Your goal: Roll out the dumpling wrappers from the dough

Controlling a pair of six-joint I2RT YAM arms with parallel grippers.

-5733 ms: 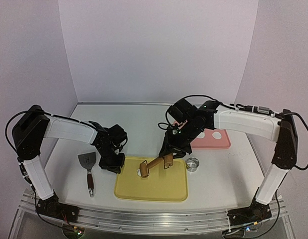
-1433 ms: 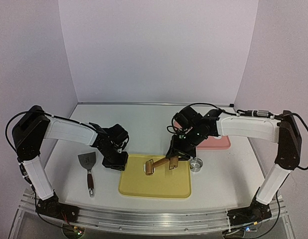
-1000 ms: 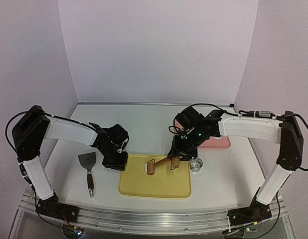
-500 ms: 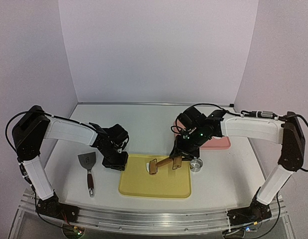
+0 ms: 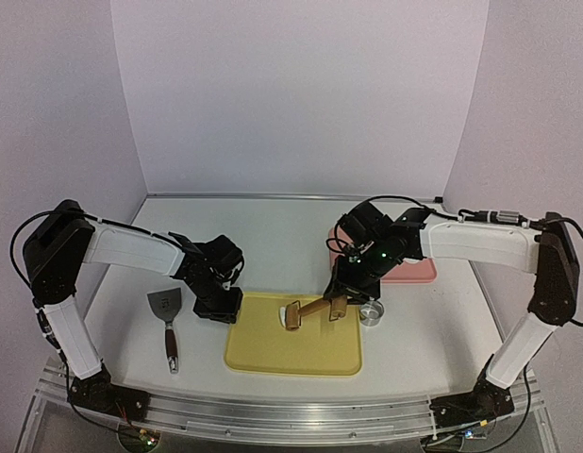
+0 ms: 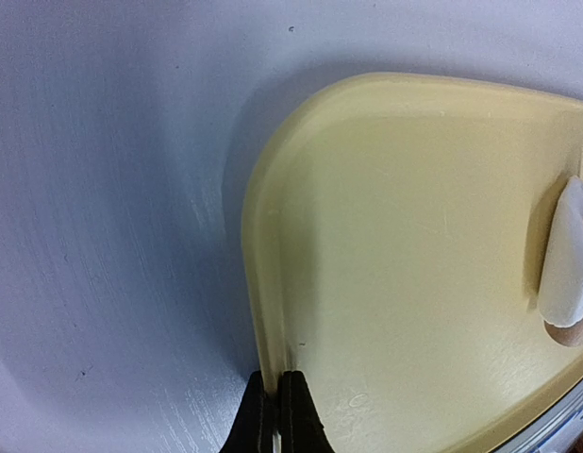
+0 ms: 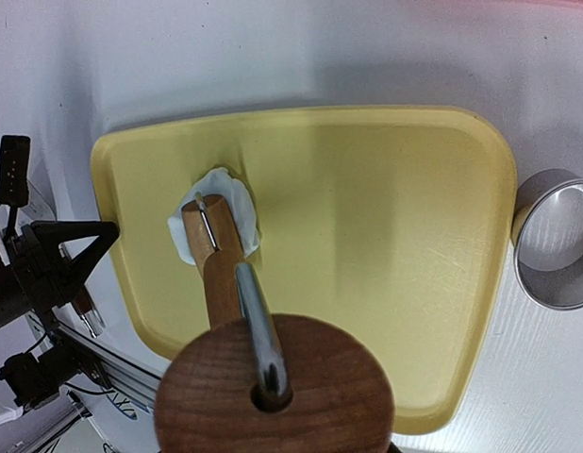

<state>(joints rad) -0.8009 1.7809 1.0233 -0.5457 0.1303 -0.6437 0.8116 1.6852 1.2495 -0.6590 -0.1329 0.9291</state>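
An irregular white dough [image 5: 283,317] piece lies in the left part of the yellow tray [image 5: 301,363]. The wooden roller [image 5: 294,315] rests on the dough [image 7: 233,202], its drum [image 7: 199,238] covering the dough's middle. My right gripper [image 5: 337,300] is shut on the roller's handle [image 7: 273,396], whose round end hides the fingers in the right wrist view. My left gripper [image 6: 273,420] is shut on the tray's rim [image 6: 261,311] at its back left corner [image 5: 237,304]. The dough's edge [image 6: 567,260] shows at the right of the left wrist view. No dumpling wrappers show in any view.
A metal ring cutter [image 5: 370,312] stands just right of the tray, close under my right wrist [image 7: 556,243]. A pink plate [image 5: 410,270] lies behind it, mostly covered by the right arm. A spatula [image 5: 166,319] lies left of the tray beside the left arm.
The right gripper has drawn the roller a little to the right over the dough. The left gripper and tray have stayed still over the last second.
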